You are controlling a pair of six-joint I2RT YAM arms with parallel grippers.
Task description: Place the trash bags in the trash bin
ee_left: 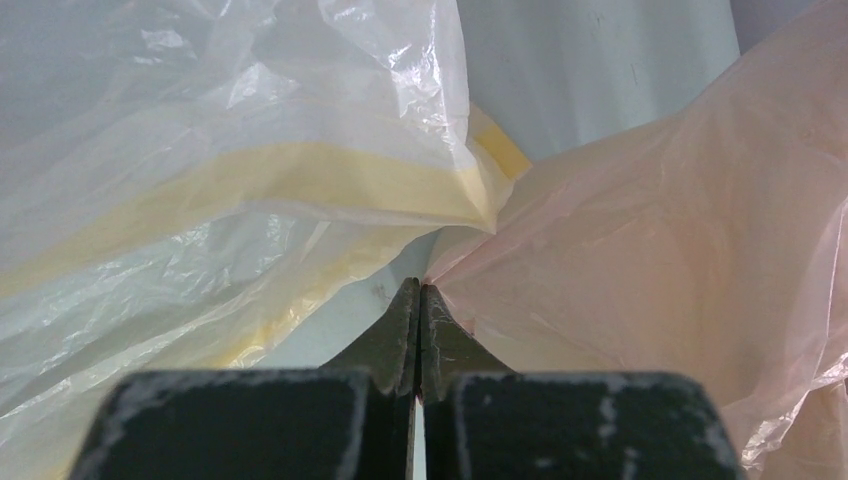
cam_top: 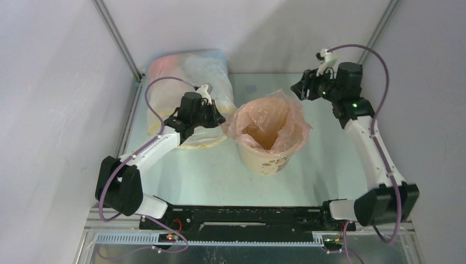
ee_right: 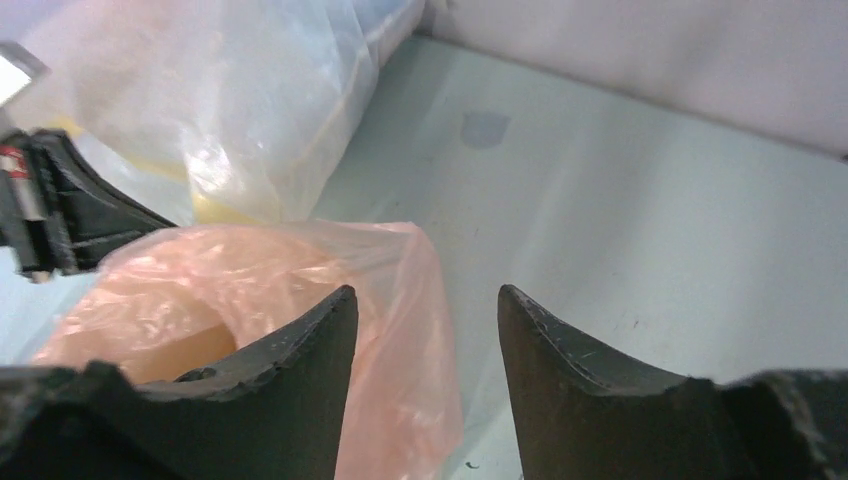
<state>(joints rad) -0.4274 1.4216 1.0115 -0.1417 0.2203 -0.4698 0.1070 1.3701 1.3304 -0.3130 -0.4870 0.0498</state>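
Seating trash bags (cam_top: 264, 118) in trash bin (cam_top: 269, 162): my left gripper (ee_left: 419, 292) pinches rim, 9 o'clock; right gripper (ee_right: 425, 295) apart. Next, I judge: right grabs rim near 1 o'clock.

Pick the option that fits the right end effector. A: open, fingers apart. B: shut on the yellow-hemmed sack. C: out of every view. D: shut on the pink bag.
A: the right wrist view shows the right end effector with its fingers spread and the table visible between them, the pink bag off to one side.
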